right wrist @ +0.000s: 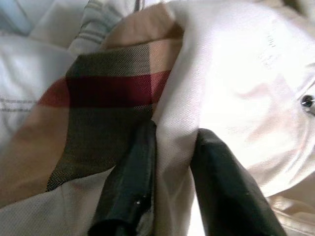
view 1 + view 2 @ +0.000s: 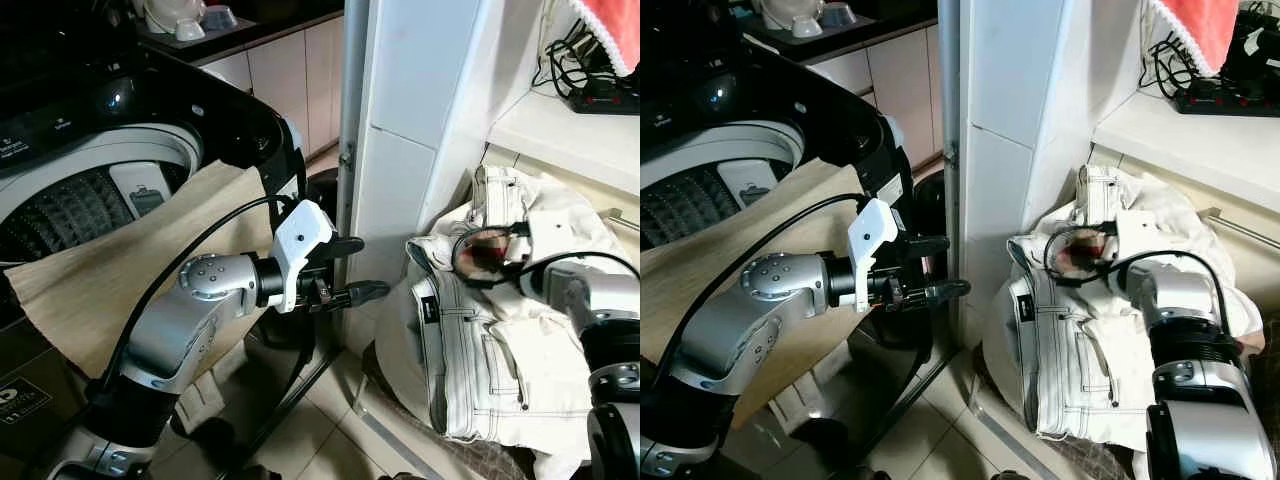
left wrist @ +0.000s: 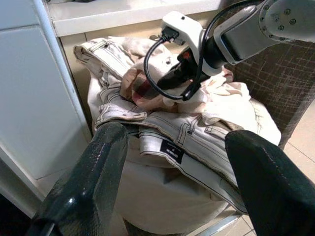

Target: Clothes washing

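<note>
A heap of pale clothes, topped by a cream garment point(image 1: 236, 88) with a red-and-dark plaid lining point(image 1: 106, 105), lies over white jeans point(image 2: 480, 360) on a brown seat, just beside the white cabinet point(image 2: 400, 150) and below the shelf point(image 2: 570, 130). The right gripper point(image 1: 172, 142) is pressed into the top of the heap, its fingers narrow, pinching a fold of the cream cloth between them. The left gripper point(image 2: 350, 270) hangs between the washing machine point(image 2: 90, 190) and the seat, fingers wide apart and holding nothing. A tan sheet of cardboard lies against the rim of the open machine.

Likely risks: the pinch takes only a thin fold, so the garment may slip free when lifted; the jeans beneath may be dragged out and spill onto the floor; the right arm's black cable point(image 3: 162, 73), looped close over the clothes, may snag on fabric; the tan cardboard may slide off the rim.
</note>
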Robot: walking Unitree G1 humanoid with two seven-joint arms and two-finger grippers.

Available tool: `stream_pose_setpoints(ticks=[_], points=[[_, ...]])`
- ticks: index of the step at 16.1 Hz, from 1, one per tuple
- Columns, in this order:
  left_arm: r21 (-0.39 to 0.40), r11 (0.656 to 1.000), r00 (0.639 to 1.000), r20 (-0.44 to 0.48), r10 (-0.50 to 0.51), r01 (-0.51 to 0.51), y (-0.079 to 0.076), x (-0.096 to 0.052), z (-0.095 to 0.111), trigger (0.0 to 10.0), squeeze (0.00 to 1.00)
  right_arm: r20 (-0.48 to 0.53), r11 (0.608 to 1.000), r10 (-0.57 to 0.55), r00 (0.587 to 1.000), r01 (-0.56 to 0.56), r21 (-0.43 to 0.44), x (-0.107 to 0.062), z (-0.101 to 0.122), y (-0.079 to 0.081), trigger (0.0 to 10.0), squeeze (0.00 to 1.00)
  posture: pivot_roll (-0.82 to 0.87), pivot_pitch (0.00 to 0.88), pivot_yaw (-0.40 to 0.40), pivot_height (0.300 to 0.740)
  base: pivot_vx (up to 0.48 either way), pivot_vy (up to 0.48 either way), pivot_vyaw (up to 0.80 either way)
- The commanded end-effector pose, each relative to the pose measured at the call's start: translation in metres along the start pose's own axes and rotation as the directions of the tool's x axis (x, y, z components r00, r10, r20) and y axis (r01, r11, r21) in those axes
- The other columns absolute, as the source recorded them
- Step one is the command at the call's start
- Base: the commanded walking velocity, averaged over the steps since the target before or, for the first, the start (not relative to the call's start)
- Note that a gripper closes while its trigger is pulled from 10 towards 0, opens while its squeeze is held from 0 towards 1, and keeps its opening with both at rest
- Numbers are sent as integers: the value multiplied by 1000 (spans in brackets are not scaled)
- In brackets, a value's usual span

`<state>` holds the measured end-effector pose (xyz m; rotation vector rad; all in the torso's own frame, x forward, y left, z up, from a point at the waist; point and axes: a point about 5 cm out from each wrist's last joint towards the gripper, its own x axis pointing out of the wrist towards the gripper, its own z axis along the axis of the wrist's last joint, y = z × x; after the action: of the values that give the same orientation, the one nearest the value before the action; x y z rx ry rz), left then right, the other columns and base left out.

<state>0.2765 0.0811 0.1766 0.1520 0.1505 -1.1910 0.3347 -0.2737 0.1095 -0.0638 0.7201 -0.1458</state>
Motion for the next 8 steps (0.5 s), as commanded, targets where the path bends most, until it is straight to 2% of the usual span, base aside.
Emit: stream_pose_setpoints(ticks=[1,4,8], points=[[2,1000,1000,4,8,-8,3,-2,2,10000,0,15,1000,-4,1000,4,8,-3,5,-2,0,0,-102,0,49,740,0,0,0],[3,1000,1000,5,13,-13,5,0,2,10000,0,35,1000,4,999,-5,26,-7,8,-6,0,0,-119,0,59,740,0,0,0],[12,999,999,19,50,-50,11,1,5,10000,0,97,988,45,994,-59,141,-12,13,-5,0,0,-113,0,53,740,0,0,0]])
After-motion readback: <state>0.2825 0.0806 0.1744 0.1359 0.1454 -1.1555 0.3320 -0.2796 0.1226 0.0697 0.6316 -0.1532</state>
